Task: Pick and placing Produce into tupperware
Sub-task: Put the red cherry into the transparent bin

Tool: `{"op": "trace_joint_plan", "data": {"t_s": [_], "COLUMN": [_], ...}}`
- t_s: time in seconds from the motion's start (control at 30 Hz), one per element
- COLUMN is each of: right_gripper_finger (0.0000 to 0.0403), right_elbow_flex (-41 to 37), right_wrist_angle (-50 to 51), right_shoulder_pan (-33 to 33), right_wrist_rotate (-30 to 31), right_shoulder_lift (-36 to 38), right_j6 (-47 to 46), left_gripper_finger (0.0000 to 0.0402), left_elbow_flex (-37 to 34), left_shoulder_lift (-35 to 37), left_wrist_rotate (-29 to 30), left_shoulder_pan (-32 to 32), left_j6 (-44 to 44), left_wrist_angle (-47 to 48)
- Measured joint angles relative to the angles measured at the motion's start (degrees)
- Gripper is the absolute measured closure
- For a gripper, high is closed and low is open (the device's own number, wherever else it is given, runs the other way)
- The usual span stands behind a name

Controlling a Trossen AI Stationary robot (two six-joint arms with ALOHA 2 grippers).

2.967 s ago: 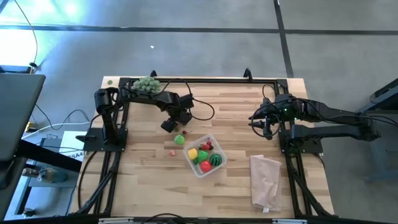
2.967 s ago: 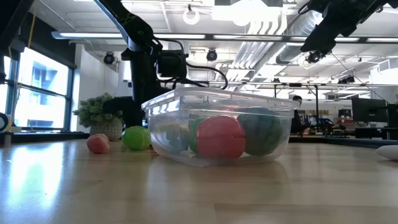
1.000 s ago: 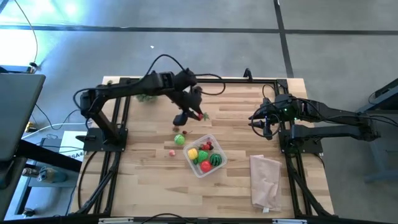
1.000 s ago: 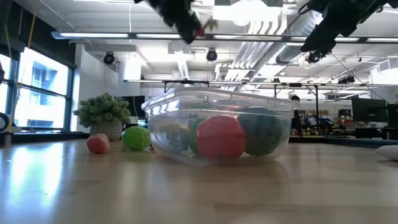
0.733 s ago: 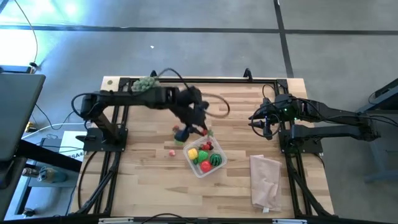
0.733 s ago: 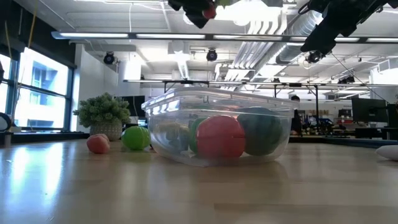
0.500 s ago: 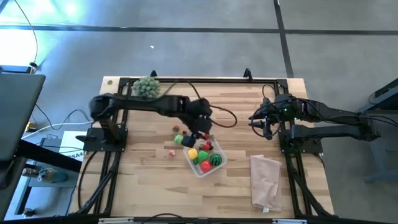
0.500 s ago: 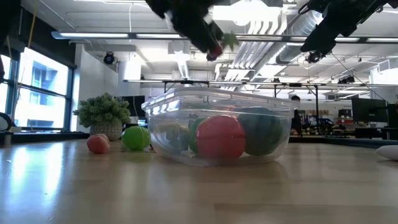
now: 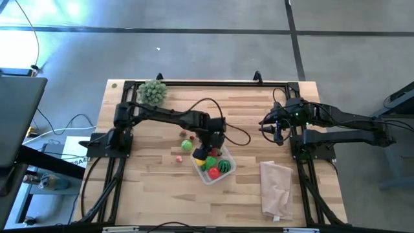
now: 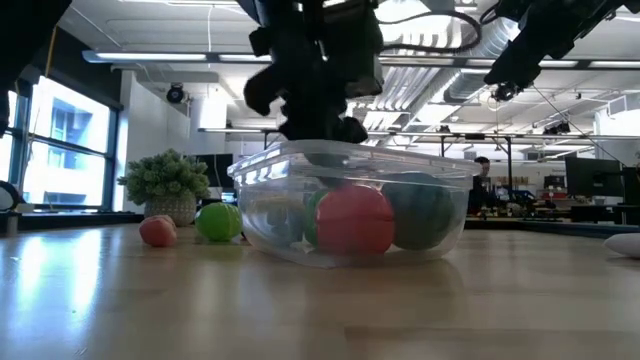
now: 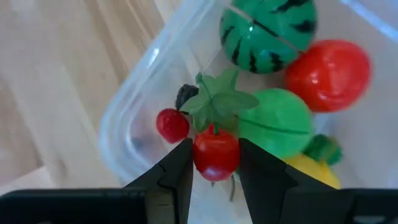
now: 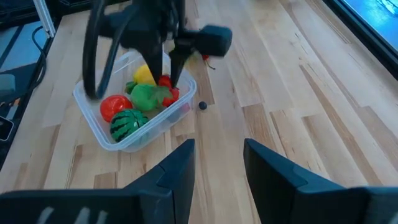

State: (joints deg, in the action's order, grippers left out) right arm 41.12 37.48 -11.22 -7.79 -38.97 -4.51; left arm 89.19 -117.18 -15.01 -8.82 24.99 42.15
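The left claw point(image 11: 214, 163) grasps a leafy red strawberry point(image 11: 216, 151) between its fingers, directly above the tupperware point(image 9: 212, 162) at bench centre. The right claw point(image 9: 270, 128) waits at far right, fingers parted, empty.

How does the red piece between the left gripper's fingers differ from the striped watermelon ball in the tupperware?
The red piece is plain glossy red with a green leafy top; the watermelon ball is green with dark stripes. The red piece looks smaller. It is clamped in the left gripper above the tupperware, while the watermelon ball lies loose inside it. Both are round toy produce.
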Motion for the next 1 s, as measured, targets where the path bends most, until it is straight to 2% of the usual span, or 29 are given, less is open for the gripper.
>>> {"op": "trace_joint_plan", "data": {"t_s": [0.23, 1.0], "right_gripper_finger": [0.0274, 0.0274], "right_elbow_flex": [0.0, 0.0], "right_wrist_angle": [0.0, 0.0], "right_shoulder_pan": [0.0, 0.0], "right_wrist_rotate": [0.4, 0.9], "right_shoulder_lift": [0.0, 0.0], "right_j6": [0.0, 0.0], "left_gripper_finger": [0.0296, 0.0295], "left_elbow_flex": [0.0, 0.0], "left_shoulder_lift": [-1.1, -1.1], "left_wrist_rotate": [2.7, 2.6], "left_shoulder_pan": [0.8, 1.0], "left_j6": [0.2, -0.4], "left_wrist_angle": [1.2, 1.5]}}
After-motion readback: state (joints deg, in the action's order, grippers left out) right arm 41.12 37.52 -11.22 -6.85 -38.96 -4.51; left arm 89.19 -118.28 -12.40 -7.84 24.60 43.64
